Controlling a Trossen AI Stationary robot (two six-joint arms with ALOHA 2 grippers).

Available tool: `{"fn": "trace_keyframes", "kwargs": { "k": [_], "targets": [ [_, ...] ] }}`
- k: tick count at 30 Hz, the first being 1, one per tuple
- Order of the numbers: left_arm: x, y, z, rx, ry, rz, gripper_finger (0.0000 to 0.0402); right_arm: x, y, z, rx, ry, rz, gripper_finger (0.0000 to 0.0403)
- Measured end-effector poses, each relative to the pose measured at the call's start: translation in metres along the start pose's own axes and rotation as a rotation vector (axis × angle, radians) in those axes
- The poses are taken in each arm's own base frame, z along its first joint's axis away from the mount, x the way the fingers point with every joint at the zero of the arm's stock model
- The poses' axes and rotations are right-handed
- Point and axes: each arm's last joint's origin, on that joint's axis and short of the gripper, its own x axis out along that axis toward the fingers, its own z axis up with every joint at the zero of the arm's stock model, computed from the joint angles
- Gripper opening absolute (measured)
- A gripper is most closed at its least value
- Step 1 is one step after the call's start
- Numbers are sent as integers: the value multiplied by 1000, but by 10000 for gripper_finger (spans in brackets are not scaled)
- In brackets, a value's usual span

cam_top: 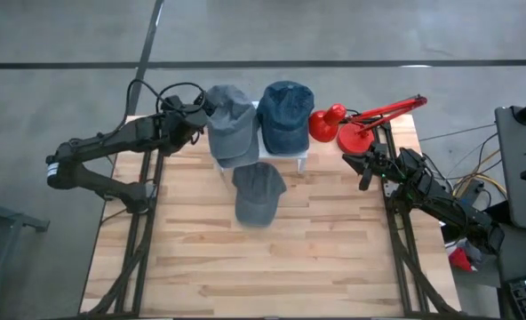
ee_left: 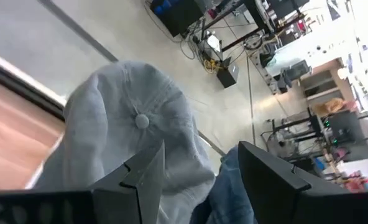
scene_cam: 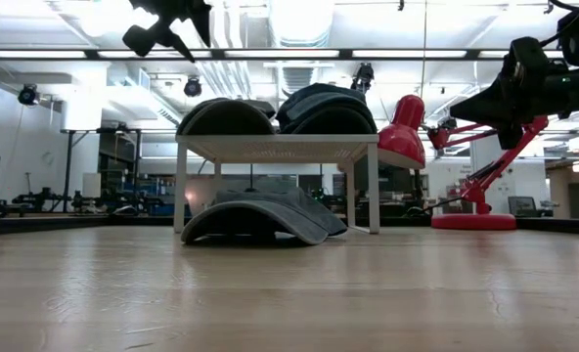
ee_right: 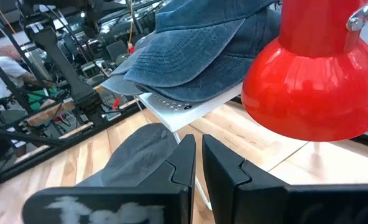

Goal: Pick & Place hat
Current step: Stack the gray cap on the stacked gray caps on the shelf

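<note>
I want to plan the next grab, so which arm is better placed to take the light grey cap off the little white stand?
Left, probably. The left hand hovers open right beside the light grey fabric cap on the small white stand. The right hand is nearly closed, beside the red desk lamp.

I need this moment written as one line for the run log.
left gripper: open, at grey hat on shelf | right gripper: shut, empty, by red lamp | dark hat: on table

two stacks of hats point(cam_top: 230, 122) on stand point(cam_top: 300, 158), one more hat before it
</note>
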Motion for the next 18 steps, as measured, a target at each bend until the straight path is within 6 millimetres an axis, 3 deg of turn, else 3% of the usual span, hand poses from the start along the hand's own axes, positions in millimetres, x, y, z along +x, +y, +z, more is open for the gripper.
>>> {"fn": "trace_keyframes", "kwargs": {
  "k": [8,13,18],
  "targets": [
    [-1,0,8,247,23,-6,195,0,0,0,10,0,0,27],
    [-7,1,8,448,166,-64,195,0,0,0,10,0,0,27],
    [-16,-1,-8,545,348,-150,195,0,0,0,10,0,1,27]
  ]
}}
